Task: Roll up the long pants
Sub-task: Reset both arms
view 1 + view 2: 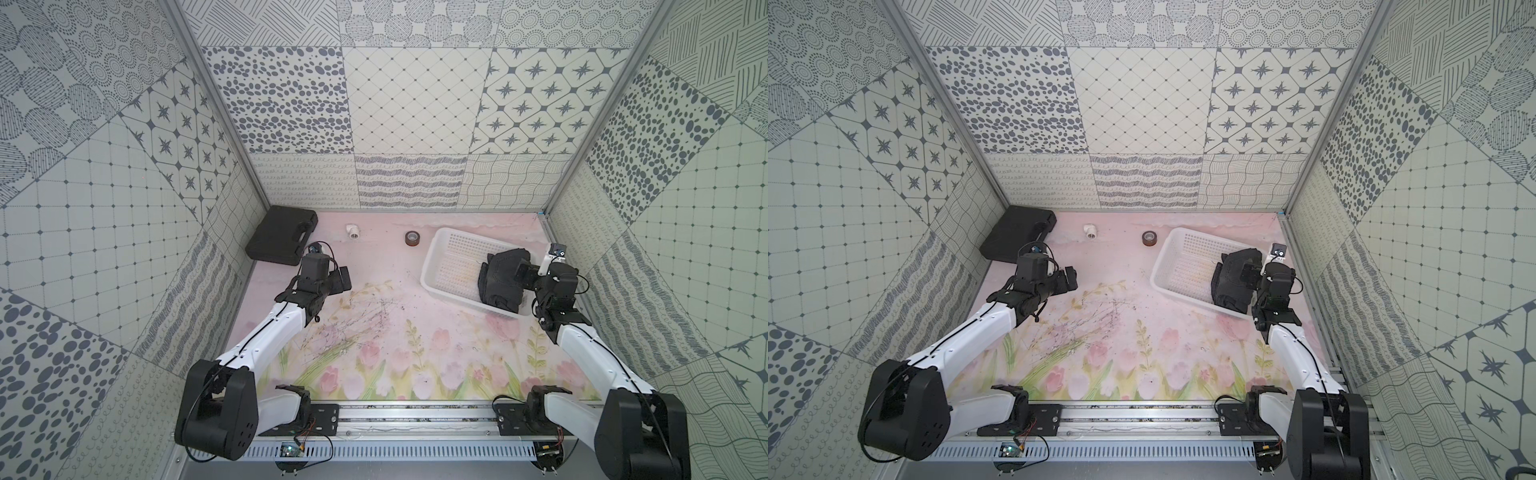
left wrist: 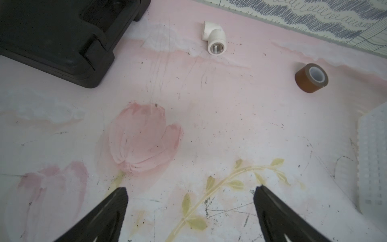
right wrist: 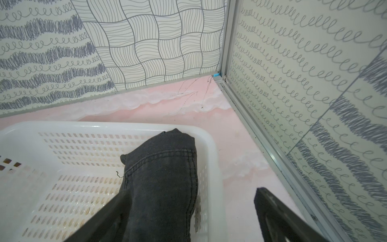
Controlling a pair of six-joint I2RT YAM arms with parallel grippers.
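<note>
Long pants lie as a compact dark bundle inside the white basket, at the end nearest the right arm. The fabric looks denim-like with stitched seams. It is likely soft but thick, weighty for cloth, not slippery and not fragile. A pinch on one layer would probably unwind the roll, so it is better to grip across the whole bundle's middle.

The right arm reaches forward with its wrist tipped down over the basket. The right gripper is spread wide and clamps nothing. One finger is just beside the fabric and the other is well apart, outside the rim.

The left arm stretches over the table's left side. The left gripper is wide and empty, hovering above the floral mat near the black case.
</note>
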